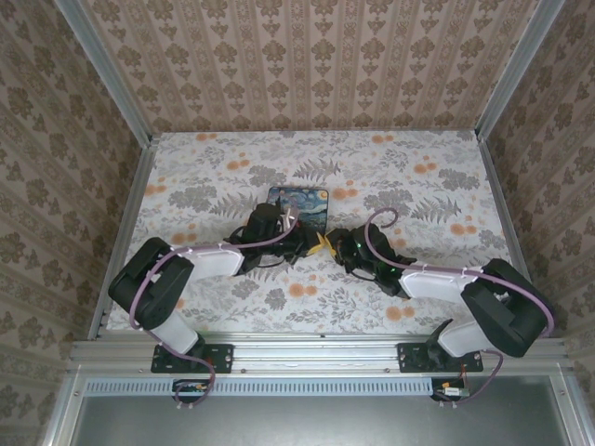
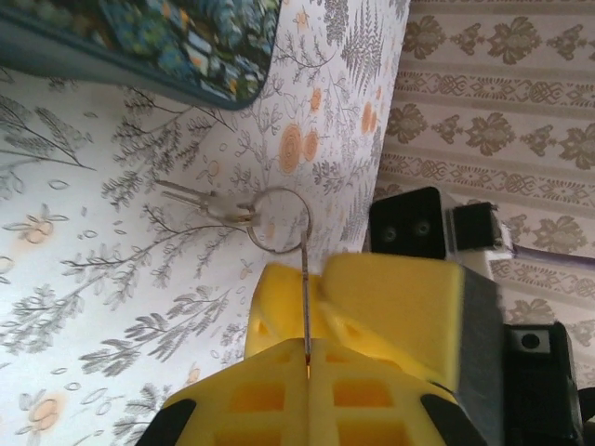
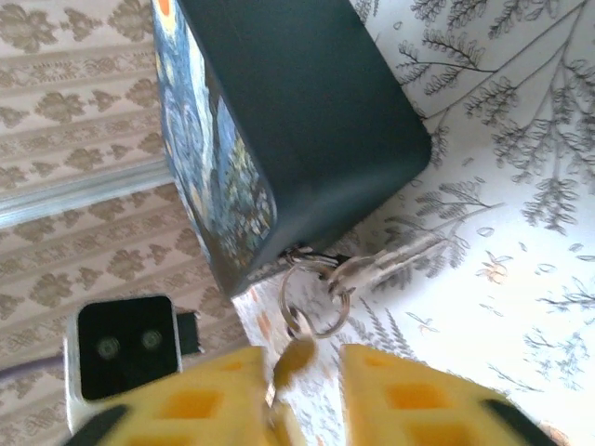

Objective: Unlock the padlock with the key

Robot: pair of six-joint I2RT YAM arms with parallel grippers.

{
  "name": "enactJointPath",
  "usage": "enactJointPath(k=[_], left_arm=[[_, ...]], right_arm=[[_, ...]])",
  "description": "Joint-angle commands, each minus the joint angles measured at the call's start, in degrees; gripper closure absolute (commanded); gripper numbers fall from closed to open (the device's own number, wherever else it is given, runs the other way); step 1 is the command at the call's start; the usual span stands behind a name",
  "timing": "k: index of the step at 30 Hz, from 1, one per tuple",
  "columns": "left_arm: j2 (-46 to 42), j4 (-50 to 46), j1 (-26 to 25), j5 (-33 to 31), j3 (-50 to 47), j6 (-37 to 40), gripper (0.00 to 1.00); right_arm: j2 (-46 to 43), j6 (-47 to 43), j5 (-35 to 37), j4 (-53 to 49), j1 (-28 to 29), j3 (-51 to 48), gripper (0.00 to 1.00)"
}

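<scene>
Top external view: the left gripper (image 1: 311, 240) and right gripper (image 1: 333, 247) meet tip to tip at the middle of the table (image 1: 232, 167), just in front of the blue tin (image 1: 297, 197). Left wrist view: the left gripper (image 2: 307, 288) has its yellow fingers (image 2: 390, 297) pressed together on a key seen edge-on, joined to the key ring (image 2: 279, 220). The other key (image 2: 191, 197) hangs in the air from the ring, near the tin (image 2: 139, 37) but apart from it. Its long axis runs roughly level across this view, head at the ring and tip pointing left, away from the fingers. Right wrist view: the right gripper (image 3: 302, 372) stands with its fingers (image 3: 409, 400) apart. A blurred brownish piece (image 3: 296, 358), not identifiable, hangs in the gap below the key ring (image 3: 311, 297). Here the other key (image 3: 390, 258) points up and to the right, away from the ring, which sits just beside the lower corner of the tin (image 3: 307, 111). Judged handling: the other key is likely light, stiff, thin and smooth, and it hangs free in the air. The head beside the ring looks the better hold, flat faces between the pads. On the loose ring it will probably swing and twist unless pinched directly.
</scene>
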Motion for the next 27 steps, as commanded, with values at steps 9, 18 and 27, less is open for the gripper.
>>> enactJointPath(k=[9,18,27], left_arm=[[-4.4,-21.4,1.5,14.4,5.5,29.1,1.00],[-2.3,-34.1,1.6,22.8,13.7,48.6,1.00],[0.1,-42.0,2.5,26.5,19.9,57.5,1.00]], right_arm=[[-21.5,-33.3,-2.9,-19.7,-10.1,-5.4,0.49],[-17.7,-67.1,-46.9,-20.3,-23.2,3.8,0.53],[-11.4,-73.6,-61.9,-18.2,-23.4,7.5,0.57]])
